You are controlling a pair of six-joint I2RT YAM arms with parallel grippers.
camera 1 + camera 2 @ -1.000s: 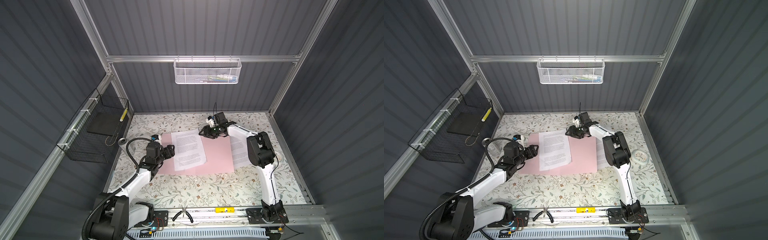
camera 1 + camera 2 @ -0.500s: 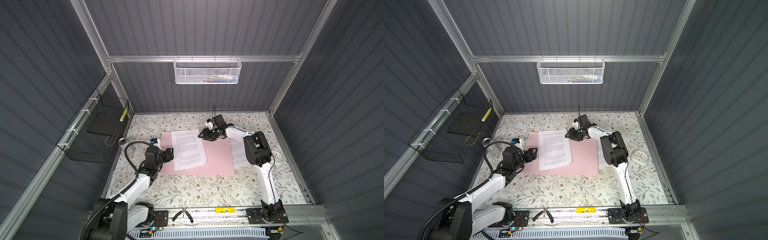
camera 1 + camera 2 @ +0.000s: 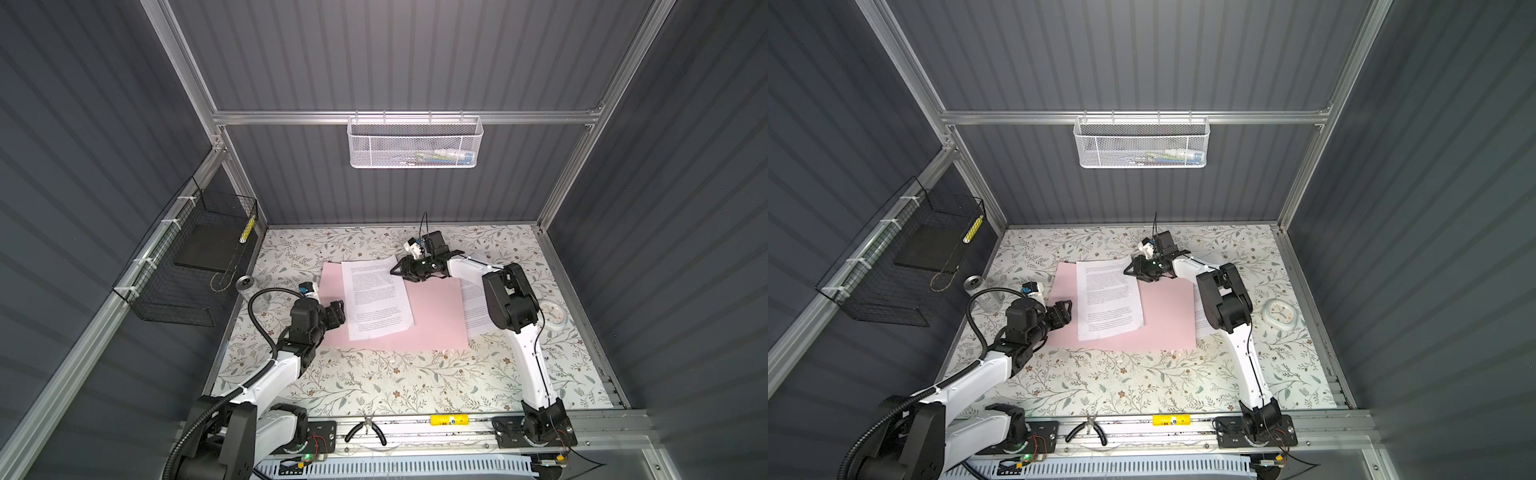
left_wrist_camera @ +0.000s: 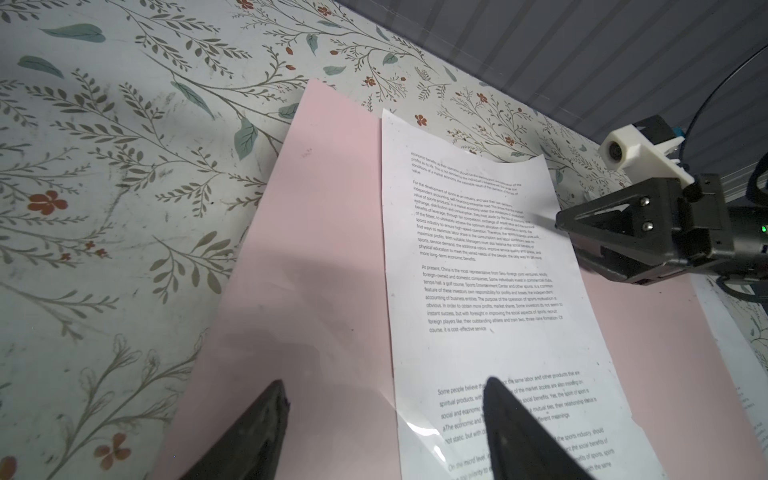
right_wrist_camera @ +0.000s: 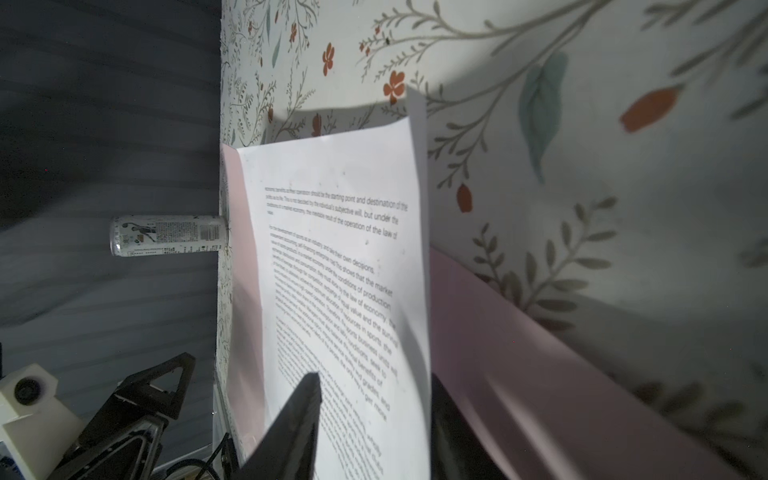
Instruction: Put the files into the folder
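Two files in view. One printed sheet (image 3: pixel 376 297) lies skewed on the pink folder (image 3: pixel 432 320), which is spread flat. The sheet's far corner curls up past the folder's far edge. A second sheet (image 3: pixel 471 305) pokes out from under the folder's right edge, beside the right arm.

Right gripper (image 5: pixel 374 382): jaws parted astride the lifted corner, nothing pinched yet. Left gripper (image 4: pixel 382 386): spread and empty, hovering over the folder's near-left part at the sheet's edge.

Risks, as judged: a pull on one corner could crease or swing the sheet, or drag the thin folder across the table (image 3: pixel 374 374).

Room: bare floral surface near and far. A drinks can (image 5: pixel 166 235) stands to the left and a clock (image 3: pixel 552 318) to the right, both apart from the folder.
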